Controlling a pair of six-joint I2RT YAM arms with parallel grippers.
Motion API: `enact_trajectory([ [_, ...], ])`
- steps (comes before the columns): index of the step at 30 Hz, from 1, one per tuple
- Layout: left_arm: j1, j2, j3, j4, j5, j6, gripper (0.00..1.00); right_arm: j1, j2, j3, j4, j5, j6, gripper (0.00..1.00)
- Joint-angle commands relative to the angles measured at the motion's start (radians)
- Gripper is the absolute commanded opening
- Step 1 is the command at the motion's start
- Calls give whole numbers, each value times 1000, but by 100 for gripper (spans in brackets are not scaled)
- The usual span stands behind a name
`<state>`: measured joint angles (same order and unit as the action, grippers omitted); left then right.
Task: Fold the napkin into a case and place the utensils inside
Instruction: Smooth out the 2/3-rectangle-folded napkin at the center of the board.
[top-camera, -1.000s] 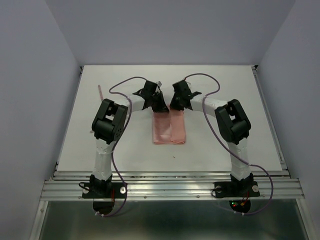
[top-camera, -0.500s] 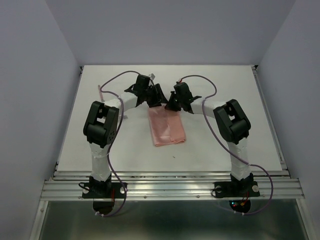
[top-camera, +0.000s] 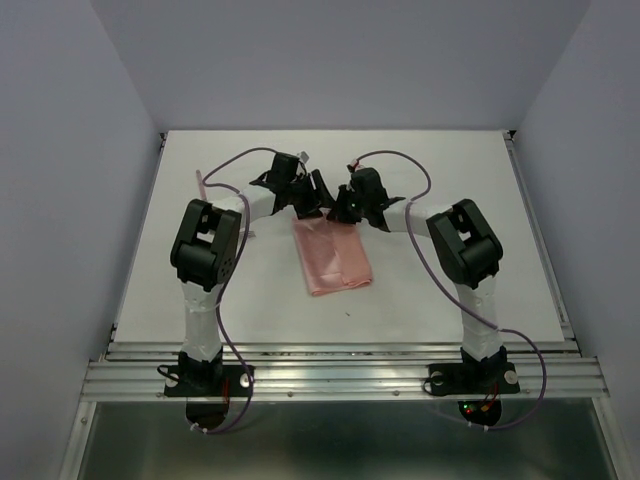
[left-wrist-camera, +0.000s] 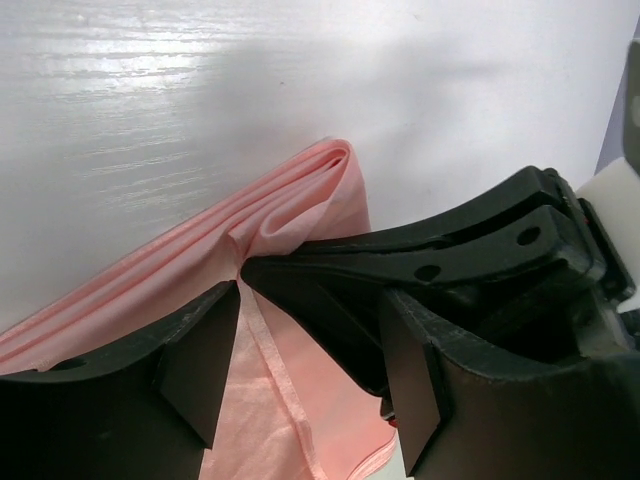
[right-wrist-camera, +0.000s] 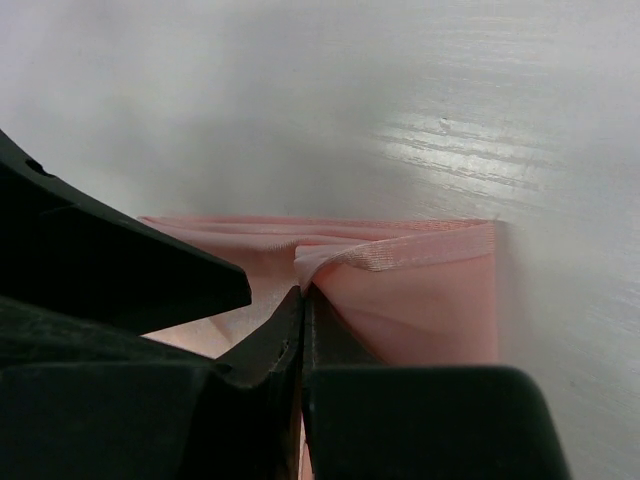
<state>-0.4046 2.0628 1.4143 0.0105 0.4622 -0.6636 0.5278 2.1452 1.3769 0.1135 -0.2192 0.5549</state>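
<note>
Folding was the step in hand. The napkin (top-camera: 335, 258) lay part-folded on the surface (top-camera: 450, 180), its far edge right under both sets of jaws. The right jaws were shut, pinching a raised hem. The left jaws stood wide, straddling the folds and holding nothing. The left arm (top-camera: 210, 245) and right arm (top-camera: 465, 245) reached forward with wrists tipped down, nearly meeting. The next move probably called for a left pinch beside the right one.

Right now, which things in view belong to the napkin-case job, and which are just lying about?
Job: napkin, folded; thin pinkish utensil at the far-left edge of the table; left tool, open over the napkin; right tool, shut on the napkin's edge.
Lying about: purple cables; the table itself.
</note>
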Motion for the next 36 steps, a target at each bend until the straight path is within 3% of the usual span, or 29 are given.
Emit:
enact_trajectory([
  [1,1,36,35,39,15,-14,67,6,-25,-29,-25,-25,-47,1],
  [13,3,106,75,36,13,-24,53,6,-39,-35,-31,-48,-50,1],
  [25,1,151,98,6,-8,-31,22,6,-61,-22,-55,-55,-62,1],
  [30,3,158,109,-9,-20,-25,2,6,-74,-16,-67,-49,-58,1],
  [36,3,143,84,-1,-20,-19,0,6,-97,-21,-67,-37,-58,1],
])
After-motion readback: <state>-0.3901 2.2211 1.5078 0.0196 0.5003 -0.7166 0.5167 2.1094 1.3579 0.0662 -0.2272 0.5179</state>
